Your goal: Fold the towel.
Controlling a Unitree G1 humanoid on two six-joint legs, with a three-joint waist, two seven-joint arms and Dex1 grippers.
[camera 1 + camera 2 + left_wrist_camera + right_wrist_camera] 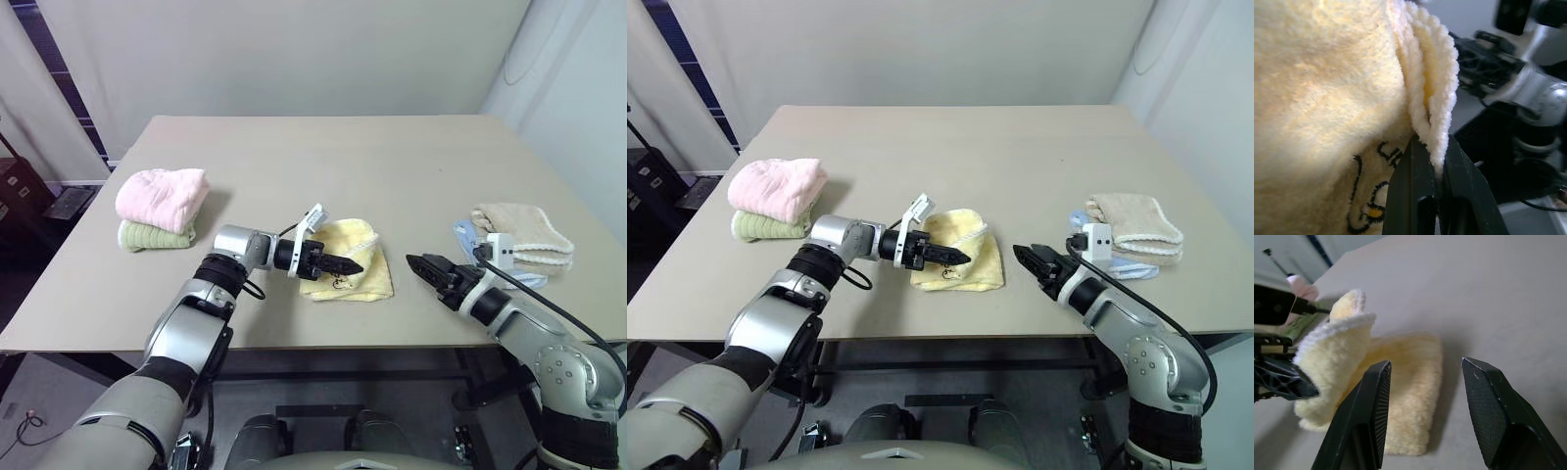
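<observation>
Beige table (294, 157) before a plain white wall (294, 49)

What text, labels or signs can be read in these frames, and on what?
None can be read.
Yellow towel: dark embroidered stitching near the left hand, apparently a drawing rather than letters.
Pink towel, green towel and beige towel: no visible writing.

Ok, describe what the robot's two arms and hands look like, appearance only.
Both arms have silver-grey metal shells with black joint sections and thin black cables looping along the forearms. The left hand and right hand each end in two black, tapered fingers; the right one's inner pads are finely ribbed. A small white box sits on each wrist.
</observation>
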